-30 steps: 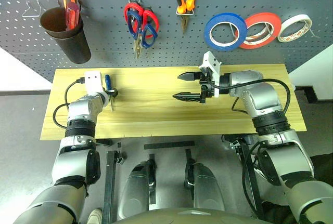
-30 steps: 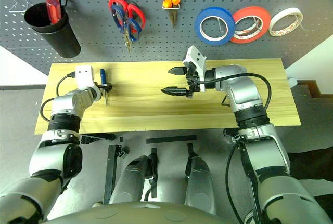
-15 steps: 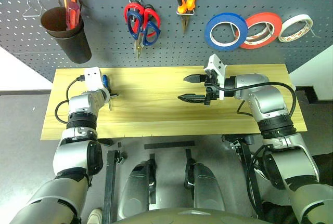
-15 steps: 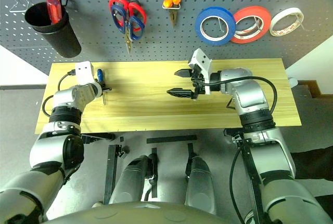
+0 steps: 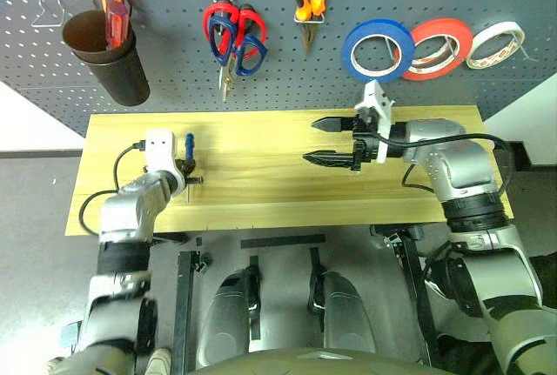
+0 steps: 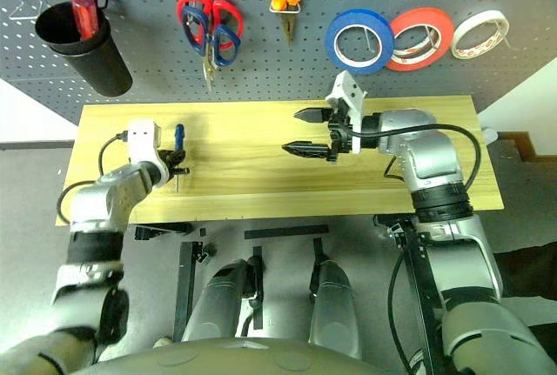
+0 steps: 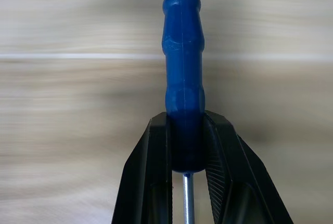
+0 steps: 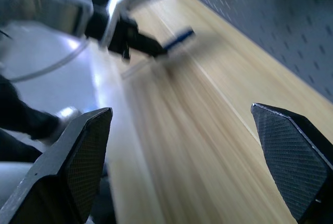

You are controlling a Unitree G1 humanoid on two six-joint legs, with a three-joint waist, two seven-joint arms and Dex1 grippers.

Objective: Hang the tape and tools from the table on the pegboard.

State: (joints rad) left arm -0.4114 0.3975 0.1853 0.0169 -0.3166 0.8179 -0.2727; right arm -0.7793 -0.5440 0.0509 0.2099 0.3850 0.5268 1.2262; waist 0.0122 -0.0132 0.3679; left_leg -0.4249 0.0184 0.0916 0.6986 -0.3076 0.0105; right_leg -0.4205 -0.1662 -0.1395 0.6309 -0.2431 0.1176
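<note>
Two fingers of the left end effector [image 7: 186,146] pinch the blue-handled screwdriver [image 7: 182,73].

floor [image 5: 35,218]: dark grey | wall [image 5: 17,123]: white, beside board

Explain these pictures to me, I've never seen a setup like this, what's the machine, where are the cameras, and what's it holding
It is a humanoid robot with two arms. Two pictures look down from its head; two come from cameras on its wrists. It faces a wooden table below a grey pegboard, where scissors, pliers and tape rings already hang. The left gripper is shut on a blue-handled screwdriver over the table. The right gripper is open, holding nothing.
</note>
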